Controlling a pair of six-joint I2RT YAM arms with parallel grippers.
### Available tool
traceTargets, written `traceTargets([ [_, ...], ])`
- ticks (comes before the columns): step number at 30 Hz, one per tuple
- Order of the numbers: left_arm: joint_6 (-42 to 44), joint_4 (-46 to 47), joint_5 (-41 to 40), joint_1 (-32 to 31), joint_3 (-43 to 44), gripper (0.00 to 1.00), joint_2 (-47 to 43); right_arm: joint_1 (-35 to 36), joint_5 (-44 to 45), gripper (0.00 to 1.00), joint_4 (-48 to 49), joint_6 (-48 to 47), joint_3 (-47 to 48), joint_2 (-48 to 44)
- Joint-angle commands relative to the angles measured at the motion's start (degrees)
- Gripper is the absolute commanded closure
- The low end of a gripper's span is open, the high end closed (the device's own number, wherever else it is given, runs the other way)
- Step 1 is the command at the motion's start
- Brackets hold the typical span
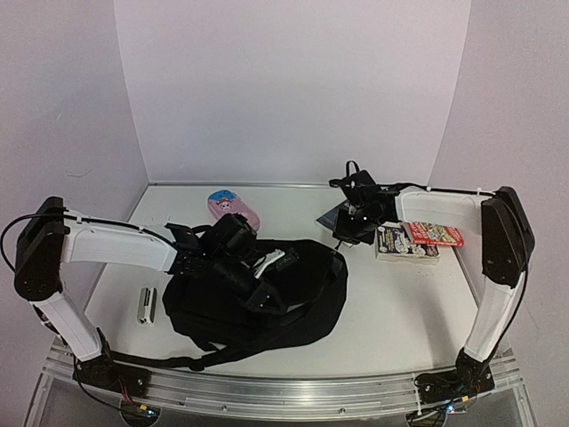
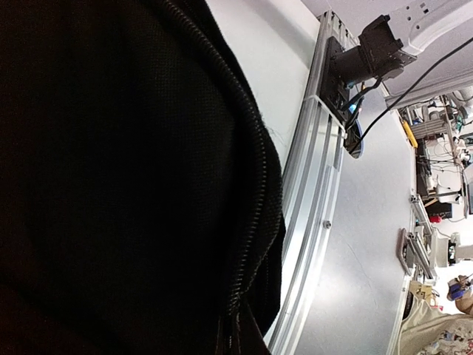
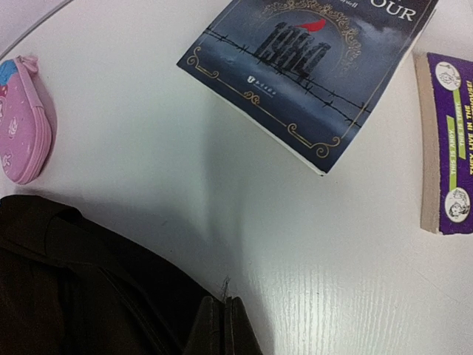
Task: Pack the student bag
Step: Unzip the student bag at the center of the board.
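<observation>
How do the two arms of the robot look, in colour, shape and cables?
The left arm and right arm have white tube-like links and bulky black joint housings. Each has a black base on an aluminium rail. Thin black cables run along the links. The left end effector and right end effector are black.

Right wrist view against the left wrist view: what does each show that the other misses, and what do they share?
Only the right wrist: the 1984 book, a purple book to its right, and the pink pouch at the left edge. Only the left wrist: the aluminium rail along the table's near edge, an arm base bolted to it, and room clutter beyond. Both: the black bag, filling most of the left wrist view, and the white table.
</observation>
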Motion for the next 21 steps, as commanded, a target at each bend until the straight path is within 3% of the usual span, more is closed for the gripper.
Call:
traceTargets([
  [1, -2.3, -6.2, 1.8, -0.8, -2.3, 0.91, -4.4, -1.3, -5.1, 1.00, 7.1, -2.5, 2.2, -0.2],
  [10, -8.6, -2.5, -7.8, -0.8, 11.8, 0.36, 2.0, 1.2, -12.9, 1.00, 12.1, -2.6, -4.3, -5.5],
  [16, -11.3, -0.3, -15.8, -0.8, 22.6, 0.23, 10.7, 1.4, -13.8, 1.00, 14.2, -1.5, -7.4, -8.5],
  [21, -11.4, -3.0, -15.6, -0.9, 29.5, 0.19, 16.9, 1.4, -13.1, 1.00, 14.8, -1.4, -8.0, -9.6],
])
